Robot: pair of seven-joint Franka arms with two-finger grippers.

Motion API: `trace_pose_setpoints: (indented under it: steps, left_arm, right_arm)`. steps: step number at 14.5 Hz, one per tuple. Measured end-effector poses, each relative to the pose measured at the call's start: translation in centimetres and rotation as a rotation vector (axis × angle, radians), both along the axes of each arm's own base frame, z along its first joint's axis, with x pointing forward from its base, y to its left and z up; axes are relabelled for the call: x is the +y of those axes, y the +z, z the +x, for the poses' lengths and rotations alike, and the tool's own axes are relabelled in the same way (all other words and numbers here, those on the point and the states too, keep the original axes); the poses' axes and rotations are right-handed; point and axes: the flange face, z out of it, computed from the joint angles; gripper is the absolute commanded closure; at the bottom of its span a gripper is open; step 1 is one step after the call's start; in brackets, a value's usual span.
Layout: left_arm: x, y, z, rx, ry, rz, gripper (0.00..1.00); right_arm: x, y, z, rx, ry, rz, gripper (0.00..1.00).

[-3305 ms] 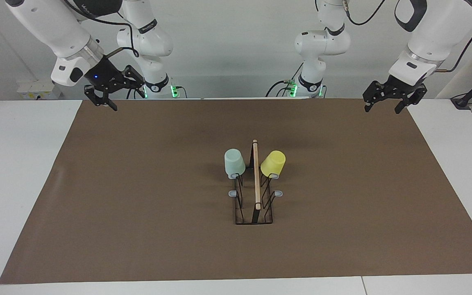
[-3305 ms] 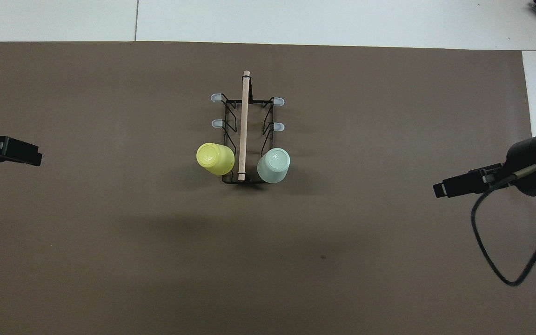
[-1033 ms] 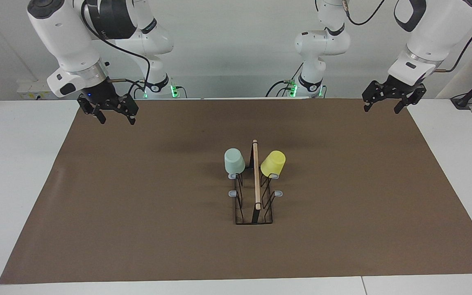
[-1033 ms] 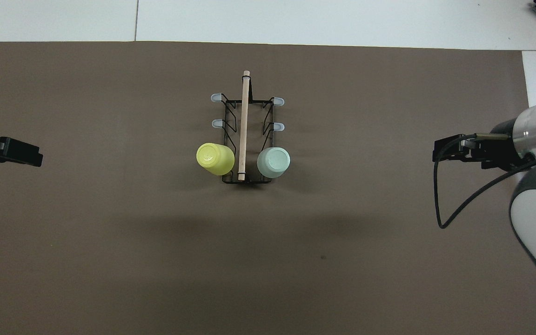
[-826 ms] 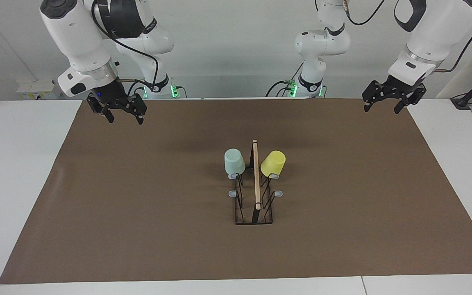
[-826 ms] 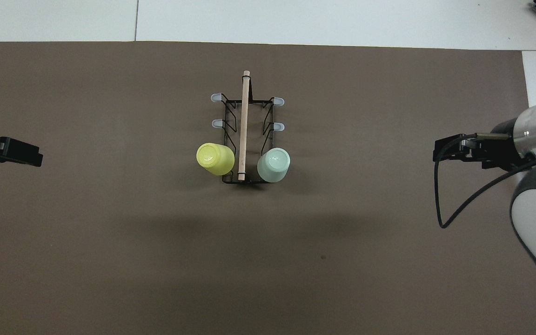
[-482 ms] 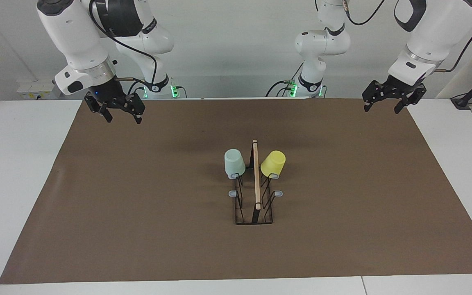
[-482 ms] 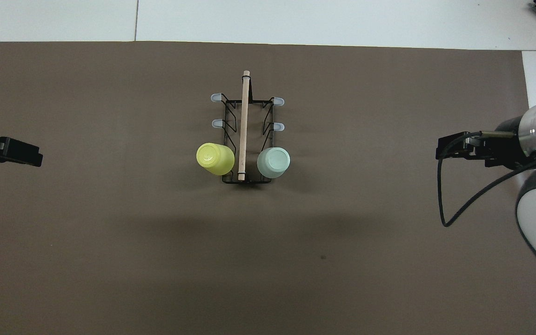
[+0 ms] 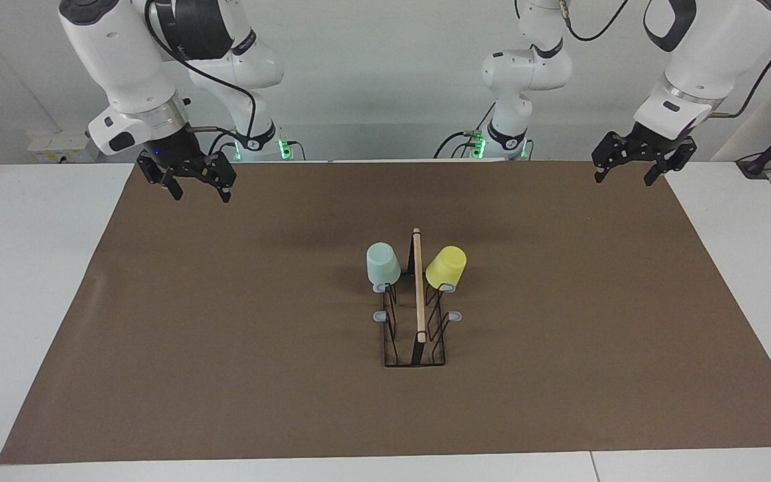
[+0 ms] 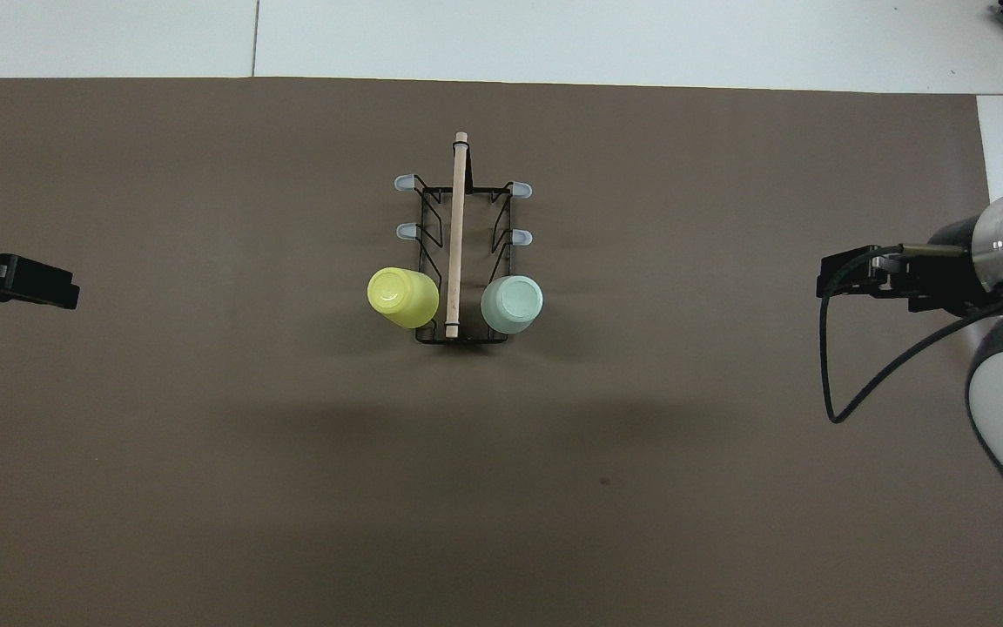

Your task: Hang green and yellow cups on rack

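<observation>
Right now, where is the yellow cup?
The yellow cup hangs upside down on the rack, on the peg nearest the robots on the side toward the left arm's end, with the green cup just across the wooden handle.

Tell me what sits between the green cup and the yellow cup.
Between the green cup and the yellow cup runs the rack's wooden rod handle, clearest in the overhead view.

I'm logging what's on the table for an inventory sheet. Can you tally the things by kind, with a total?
Cups: 2, green cup and yellow cup, both hung upside down on the rack
Rack: 1, black wire rack with a wooden rod
Mat: 1, brown mat
Total: 4
</observation>
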Motion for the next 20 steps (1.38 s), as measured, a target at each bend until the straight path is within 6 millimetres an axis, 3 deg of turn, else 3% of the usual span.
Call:
trace_pose_setpoints:
  steps: [12,16,20]
  left_arm:
    - [0.2,0.0,0.0,-0.002,0.003,0.000,0.00]
    - [0.2,0.0,0.0,-0.002,0.004,0.000,0.00]
    - [0.6,0.0,0.1,-0.003,0.012,0.000,0.00]
  right_arm:
    - [-0.7,0.0,0.1,-0.001,-0.012,0.000,0.00]
    - [-2.1,1.3,0.4,0.026,-0.036,-0.002,0.00]
    - [-3.5,3.9,0.4,0.037,-0.039,-0.003,0.00]
